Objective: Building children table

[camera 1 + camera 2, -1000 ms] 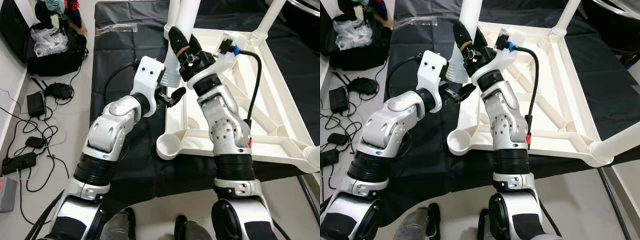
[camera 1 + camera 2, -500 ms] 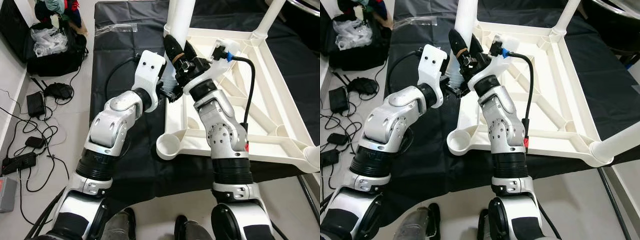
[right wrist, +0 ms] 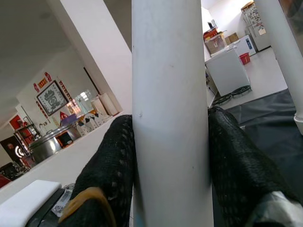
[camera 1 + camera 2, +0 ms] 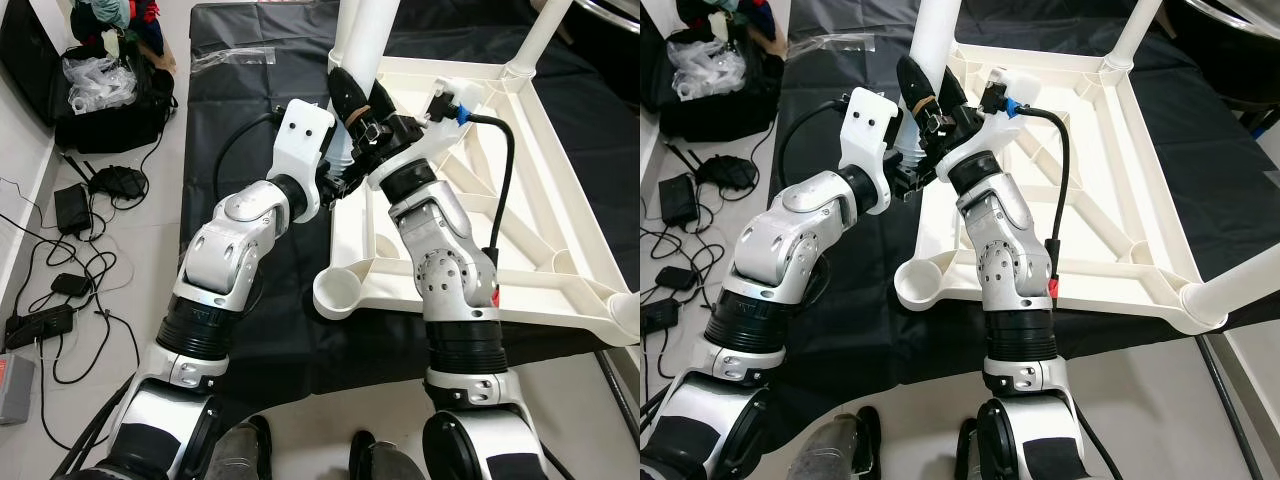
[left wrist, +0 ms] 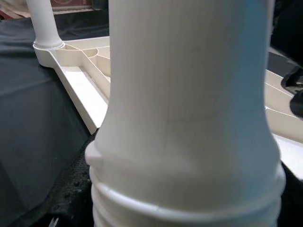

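Right pincer (image 4: 357, 92) is clamped around the white cylindrical plastic leg (image 4: 366, 35), in the air by the left edge of the upturned white plastic tabletop (image 4: 520, 215). Left pincer (image 4: 338, 180) sits at its threaded base, opening indeterminate. Leg likely light, rigid, slippery; grip mid-shaft.

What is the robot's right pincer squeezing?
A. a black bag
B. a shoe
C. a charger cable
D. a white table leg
D. In the right wrist view, the right pincer has its two black fingers pressed against both sides of the white table leg, which is not attached to the upside-down table frame.
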`<state>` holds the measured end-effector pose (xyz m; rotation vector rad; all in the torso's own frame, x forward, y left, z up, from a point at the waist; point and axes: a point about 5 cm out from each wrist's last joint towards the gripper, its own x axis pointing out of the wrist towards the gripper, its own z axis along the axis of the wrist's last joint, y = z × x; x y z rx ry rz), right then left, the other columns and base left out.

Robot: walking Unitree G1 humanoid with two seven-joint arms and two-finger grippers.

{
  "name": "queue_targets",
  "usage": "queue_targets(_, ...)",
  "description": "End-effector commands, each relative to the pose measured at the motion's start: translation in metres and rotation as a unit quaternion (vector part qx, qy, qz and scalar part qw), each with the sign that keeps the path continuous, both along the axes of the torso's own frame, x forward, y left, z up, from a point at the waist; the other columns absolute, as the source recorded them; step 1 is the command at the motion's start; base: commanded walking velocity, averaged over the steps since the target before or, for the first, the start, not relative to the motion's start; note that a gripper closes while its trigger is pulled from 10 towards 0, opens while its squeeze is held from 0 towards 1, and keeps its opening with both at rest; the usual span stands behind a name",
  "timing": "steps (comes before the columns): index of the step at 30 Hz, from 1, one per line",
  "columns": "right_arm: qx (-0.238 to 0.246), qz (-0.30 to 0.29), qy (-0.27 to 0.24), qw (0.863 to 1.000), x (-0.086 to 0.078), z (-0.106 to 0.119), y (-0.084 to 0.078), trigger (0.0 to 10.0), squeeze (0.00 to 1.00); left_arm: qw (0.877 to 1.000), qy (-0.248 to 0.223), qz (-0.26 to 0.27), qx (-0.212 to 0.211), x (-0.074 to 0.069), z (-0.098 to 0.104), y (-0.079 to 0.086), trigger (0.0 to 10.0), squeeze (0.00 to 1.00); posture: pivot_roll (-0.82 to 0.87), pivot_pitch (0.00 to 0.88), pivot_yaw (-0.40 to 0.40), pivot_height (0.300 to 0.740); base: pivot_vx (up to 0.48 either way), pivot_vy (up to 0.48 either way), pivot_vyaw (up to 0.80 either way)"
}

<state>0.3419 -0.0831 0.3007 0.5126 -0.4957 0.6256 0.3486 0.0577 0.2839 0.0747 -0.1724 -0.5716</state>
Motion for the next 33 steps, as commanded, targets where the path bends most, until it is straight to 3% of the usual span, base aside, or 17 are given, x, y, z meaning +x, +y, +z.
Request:
queue_targets(1,0.002,-0.001,-0.010,1.000,-0.005,0.000,-0.001,0.0,0.00,0.999,-0.009,0.050,-0.007,0.005,0.001,0.013,0.0,0.00,0.16,0.191,-0.032,0.740,0.000,0.000,0.00)
queue_targets(6,-0.008,-0.006,-0.011,1.000,-0.005,-0.001,-0.003,0.0,0.00,0.997,-0.015,0.073,0.001,0.006,0.000,0.021,0.0,0.00,0.16,0.179,-0.032,0.740,0.000,0.000,0.00)
queue_targets(7,-0.014,-0.013,-0.009,1.000,-0.005,-0.002,-0.004,0.0,0.00,0.997,-0.019,0.076,0.014,0.007,-0.002,0.023,6.2,0.00,0.16,0.176,-0.034,0.740,0.000,0.000,0.00)
queue_targets(9,-0.019,-0.018,-0.007,1.000,-0.005,-0.002,-0.005,0.0,0.00,0.996,-0.021,0.077,0.024,0.007,-0.003,0.024,6.2,0.00,0.16,0.178,-0.033,0.740,0.000,0.000,0.00)
queue_targets(10,-0.025,-0.023,-0.003,0.999,-0.004,-0.003,-0.006,8.0,0.00,0.996,-0.028,0.078,0.036,0.006,-0.003,0.025,10.0,0.00,0.16,0.177,-0.032,0.740,0.000,0.000,0.00)
queue_targets(12,-0.025,-0.023,-0.003,0.999,-0.004,-0.003,-0.006,8.0,0.00,0.996,-0.028,0.078,0.036,0.006,-0.003,0.025,10.0,0.00,0.16,0.177,-0.032,0.740,0.000,0.000,0.00)
queue_targets(13,-0.028,-0.029,0.005,0.999,-0.003,-0.004,-0.007,10.0,0.61,0.993,-0.056,0.076,0.070,0.004,-0.004,0.026,10.0,0.00,0.16,0.180,-0.029,0.740,0.000,0.000,0.00)
queue_targets(15,-0.028,-0.029,0.005,0.999,-0.003,-0.004,-0.007,10.0,0.61,0.993,-0.056,0.076,0.070,0.004,-0.004,0.026,10.0,0.00,0.16,0.180,-0.029,0.740,0.000,0.000,0.00)
queue_targets(16,-0.028,-0.030,0.007,0.999,-0.002,-0.005,-0.008,10.0,1.00,0.992,-0.061,0.076,0.079,0.003,-0.005,0.026,10.0,0.00,0.16,0.180,-0.029,0.740,0.000,0.000,0.00)
queue_targets(19,-0.029,-0.030,0.010,0.999,-0.001,-0.004,-0.008,10.0,1.00,0.989,-0.073,0.077,0.098,0.002,-0.007,0.027,10.0,0.00,0.16,0.182,-0.030,0.740,0.000,0.000,0.00)
queue_targets(20,-0.027,-0.028,0.015,0.999,0.000,-0.003,-0.009,10.0,0.00,0.986,-0.088,0.078,0.116,0.000,-0.009,0.027,10.0,0.00,0.16,0.184,-0.033,0.740,0.000,0.000,0.00)
queue_targets(33,-0.006,0.001,0.049,0.999,0.005,0.001,-0.012,10.0,0.00,0.977,-0.127,0.075,0.153,-0.007,-0.015,0.024,10.0,0.00,0.16,0.188,-0.038,0.740,0.000,0.000,0.00)
